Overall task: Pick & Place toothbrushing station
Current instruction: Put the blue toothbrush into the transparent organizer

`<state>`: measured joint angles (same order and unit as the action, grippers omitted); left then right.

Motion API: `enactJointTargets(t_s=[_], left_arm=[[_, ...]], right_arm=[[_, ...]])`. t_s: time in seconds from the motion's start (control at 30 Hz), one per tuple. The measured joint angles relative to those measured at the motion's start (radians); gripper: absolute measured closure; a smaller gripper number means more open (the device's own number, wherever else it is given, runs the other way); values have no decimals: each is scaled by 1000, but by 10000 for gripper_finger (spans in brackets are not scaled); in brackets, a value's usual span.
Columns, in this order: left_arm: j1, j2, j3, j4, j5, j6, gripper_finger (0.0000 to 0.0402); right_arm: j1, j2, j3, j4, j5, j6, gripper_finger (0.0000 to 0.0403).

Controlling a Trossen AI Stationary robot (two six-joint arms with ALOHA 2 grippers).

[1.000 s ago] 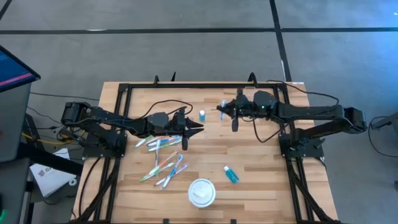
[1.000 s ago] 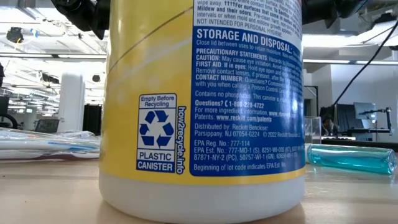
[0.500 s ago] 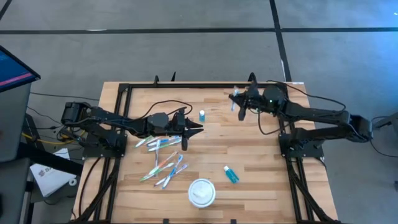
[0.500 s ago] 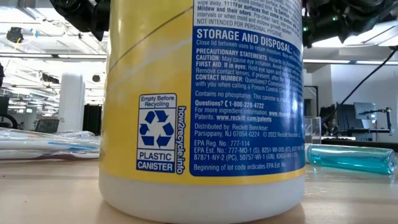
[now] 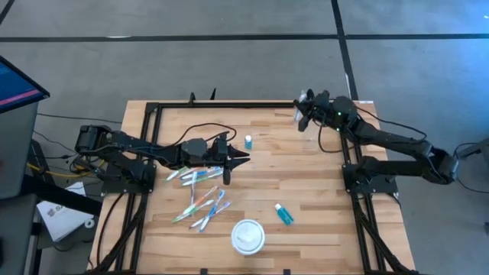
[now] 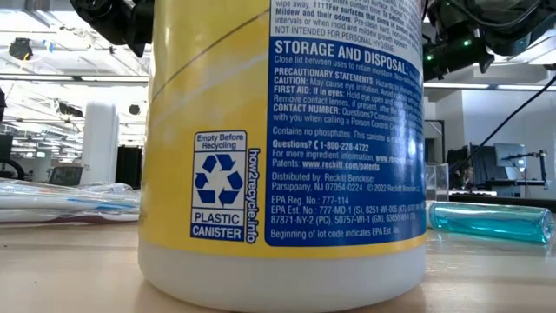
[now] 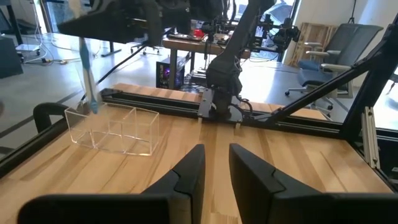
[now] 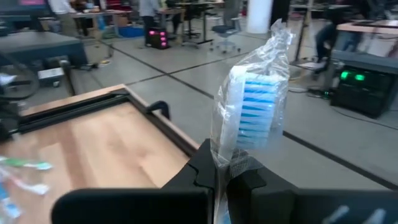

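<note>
My right gripper [image 5: 299, 113] is at the table's far right, shut on a blue toothbrush in a clear wrapper [image 8: 254, 102]. It also shows in the left wrist view [image 7: 87, 74], hanging down by a clear compartmented box [image 7: 112, 130]. My left gripper [image 5: 243, 158] is open and empty at mid-table, level. Several pastel toothbrushes [image 5: 200, 191] lie flat on the wood near it. One small tube [image 5: 248, 141] stands on its end. Another tube [image 5: 283, 215] lies on its side and shows in the low view [image 6: 491, 222]. My right gripper pinches the wrapped toothbrush between its two fingers, just below the bristle head [image 8: 231, 157]. The head stands out past the fingertips. The handle [image 7: 89, 87] hangs below the gripper, clear of the table, with its lower end at about the height of the clear box's rim.
A round white-topped canister [image 5: 248, 235] stands near the front edge and fills the low view [image 6: 287, 148]. A black rail frame [image 5: 229, 105] runs along the far edge and both sides. Bare wood lies between the two arms.
My right gripper has gone toward the table's far right corner with the toothbrush, turning as it went. It is still shut on the brush. My left gripper and the loose things on the table have kept still.
</note>
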<state>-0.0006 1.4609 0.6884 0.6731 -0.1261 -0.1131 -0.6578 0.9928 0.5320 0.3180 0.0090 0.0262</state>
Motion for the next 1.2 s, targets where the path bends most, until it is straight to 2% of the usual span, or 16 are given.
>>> enactJointTargets(t_s=[0.7,1.2], left_arm=[[0,0,0,0,0,-4,335],[0,0,0,-3,0,-4,335]], right_arm=[[-212,21,1,-15,28,3,399],[-262,173,1,81,29,0,399]])
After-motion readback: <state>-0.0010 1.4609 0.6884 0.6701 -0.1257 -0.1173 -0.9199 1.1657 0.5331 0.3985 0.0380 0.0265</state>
